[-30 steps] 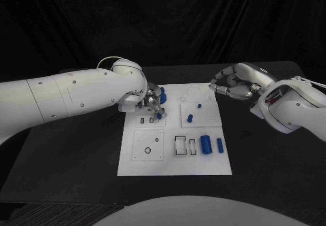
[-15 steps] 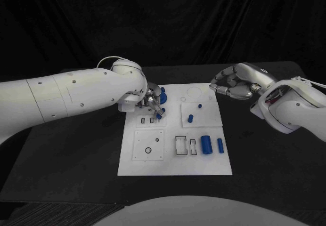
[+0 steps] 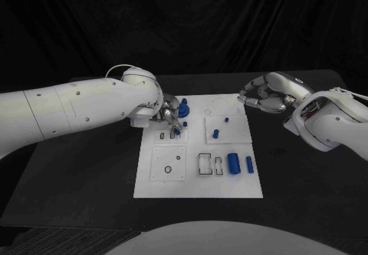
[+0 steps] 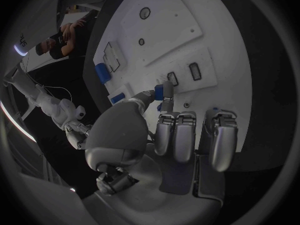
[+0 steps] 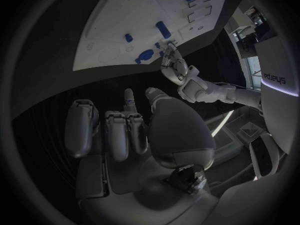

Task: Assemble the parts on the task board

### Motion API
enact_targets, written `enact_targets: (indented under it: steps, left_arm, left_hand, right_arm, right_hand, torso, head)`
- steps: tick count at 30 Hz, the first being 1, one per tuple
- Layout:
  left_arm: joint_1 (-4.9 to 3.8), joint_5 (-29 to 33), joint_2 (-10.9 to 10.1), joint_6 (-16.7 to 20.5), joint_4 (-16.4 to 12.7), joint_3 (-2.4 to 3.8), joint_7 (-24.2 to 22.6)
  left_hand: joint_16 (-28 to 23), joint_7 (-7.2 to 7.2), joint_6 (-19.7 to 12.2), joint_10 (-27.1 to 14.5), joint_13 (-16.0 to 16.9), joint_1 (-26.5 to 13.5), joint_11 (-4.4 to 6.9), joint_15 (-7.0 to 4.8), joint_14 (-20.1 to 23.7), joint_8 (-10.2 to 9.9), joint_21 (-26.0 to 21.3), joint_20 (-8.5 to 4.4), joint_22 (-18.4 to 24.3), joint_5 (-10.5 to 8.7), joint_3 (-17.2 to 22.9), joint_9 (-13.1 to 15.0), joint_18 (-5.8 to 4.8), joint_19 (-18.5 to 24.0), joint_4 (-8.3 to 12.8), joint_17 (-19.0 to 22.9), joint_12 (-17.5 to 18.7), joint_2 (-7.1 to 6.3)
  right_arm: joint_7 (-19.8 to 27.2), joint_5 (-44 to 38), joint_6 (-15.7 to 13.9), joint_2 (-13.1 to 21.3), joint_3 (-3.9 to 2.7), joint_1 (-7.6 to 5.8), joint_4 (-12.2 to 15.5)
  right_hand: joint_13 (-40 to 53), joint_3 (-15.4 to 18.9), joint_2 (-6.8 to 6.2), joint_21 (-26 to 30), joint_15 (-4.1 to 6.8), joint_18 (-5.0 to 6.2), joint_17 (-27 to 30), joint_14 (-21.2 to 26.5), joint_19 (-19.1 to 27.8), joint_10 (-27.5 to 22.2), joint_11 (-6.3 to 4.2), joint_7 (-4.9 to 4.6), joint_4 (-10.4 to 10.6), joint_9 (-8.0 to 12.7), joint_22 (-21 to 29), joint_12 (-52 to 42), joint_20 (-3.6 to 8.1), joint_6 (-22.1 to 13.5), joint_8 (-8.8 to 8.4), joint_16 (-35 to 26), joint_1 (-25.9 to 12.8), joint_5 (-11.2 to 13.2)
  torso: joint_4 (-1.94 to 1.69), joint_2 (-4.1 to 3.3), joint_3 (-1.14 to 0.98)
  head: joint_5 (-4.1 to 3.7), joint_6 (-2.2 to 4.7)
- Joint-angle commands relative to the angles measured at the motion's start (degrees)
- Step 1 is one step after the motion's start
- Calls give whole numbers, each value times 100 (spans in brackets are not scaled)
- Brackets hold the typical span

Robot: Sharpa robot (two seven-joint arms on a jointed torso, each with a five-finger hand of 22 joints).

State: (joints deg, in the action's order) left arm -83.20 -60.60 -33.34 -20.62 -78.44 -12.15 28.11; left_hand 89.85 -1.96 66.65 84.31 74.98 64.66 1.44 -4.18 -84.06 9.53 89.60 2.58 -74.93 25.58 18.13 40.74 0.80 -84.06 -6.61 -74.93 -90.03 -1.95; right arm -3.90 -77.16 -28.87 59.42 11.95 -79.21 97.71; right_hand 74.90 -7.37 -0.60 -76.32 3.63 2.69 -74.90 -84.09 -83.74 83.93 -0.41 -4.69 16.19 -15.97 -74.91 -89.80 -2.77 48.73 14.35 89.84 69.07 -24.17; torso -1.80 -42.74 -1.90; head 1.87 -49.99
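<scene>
Item: white board (image 3: 198,180), lying mid-surface (image 3: 76,175). We log our left robot hand (image 3: 170,114) at its far-left corner, pinching a small blue peg (image 4: 159,91) between thumb and finger, just above two small rectangular slots (image 3: 167,136). A larger blue piece (image 3: 183,110) sits just beside that hand. Our right robot hand (image 3: 265,97) hovers off the board's far-right corner, fingers curled in on nothing. Near the right edge lie two blue cylinders (image 3: 233,162) beside open slots.

Handling note: we judge the peg should be squared to its slot, lowered straight, and released only once seated; tilt risks jamming.
</scene>
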Motion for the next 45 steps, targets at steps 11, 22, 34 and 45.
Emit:
enact_targets:
  steps: [11,22,34,45]
  left_arm:
    - [10,26,-242,390,-243,4,-28]
    - [9,70,-482,538,-411,4,217]
    - [9,980,-638,549,-469,3,546]
    - [10,1045,-624,533,-467,2,589]
  left_hand:
    - [15,3,84,569,1502,-249,8,37,-594,-3,-26,15,-1457,91,1055,125,-55,-519,833,-1507,3,-61]
    - [15,14,104,569,1502,-401,17,28,-594,2,-57,8,-1436,53,1126,163,-44,-487,813,-1507,3,-73]
    - [15,9,88,569,1502,-493,19,21,-594,-23,-114,0,-1395,80,1187,178,-23,-427,818,-1507,3,-69]
    - [15,11,98,569,1502,-535,21,19,-594,-25,-119,-1,-1393,61,1200,184,-22,-424,795,-1507,3,-42]
  right_arm:
    - [-137,-7,86,24,-4,25,6]
    - [-154,-7,133,39,-4,26,17]
    - [-166,-7,178,66,-4,29,26]
    - [-169,-7,198,50,-4,38,15]
  right_hand:
    - [1510,-34,7,65,2,63,-1510,-591,52,607,9,-28,1,11,-1067,-20,1,-19,-34,16,48,-10]
    - [1510,-36,8,89,1,68,-1510,-591,63,607,9,-28,4,12,-1060,-20,0,-17,-34,16,52,-8]
    - [1510,-40,6,97,0,69,-1510,-591,67,607,9,-27,3,14,-1057,-20,-1,-17,-35,16,60,-9]
    - [1510,-47,3,112,1,72,-1510,-591,73,607,8,-26,-1,17,-1053,-20,-1,-17,-36,16,79,-15]
  torso:
    - [-2,-1,-2]
    - [-4,-4,0]
    - [-7,-2,0]
    - [-8,-4,0]
  head:
    - [40,-1]
    - [83,-1]
    - [110,-1]
    - [132,-1]
